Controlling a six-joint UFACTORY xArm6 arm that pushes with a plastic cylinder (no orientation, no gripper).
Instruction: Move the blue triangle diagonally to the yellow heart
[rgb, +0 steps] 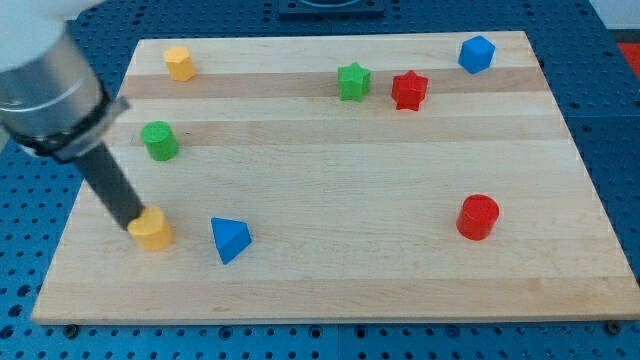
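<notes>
Pale wooden planks make up the surface (330, 280), which rests on a blue perforated base. My tip (134, 224) touches the left edge of the yellow heart (152, 230) at the near left, and the blue triangle (230, 239) lies just right of that heart, apart from it; the rod has no end effector that opens or closes and holds nothing. Farther off sit a green cylinder (159, 141), yellow hexagonal block (180, 63), green star (353, 82), red star (409, 90), blue block (477, 53) and, near right, a red cylinder (478, 217).

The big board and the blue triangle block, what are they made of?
The pale wooden board looks like real wood: lengthwise grain stripes, matte finish. The blue triangle block seems painted wood or plastic; smooth, even colour, no grain showing, so I cannot tell which.
</notes>
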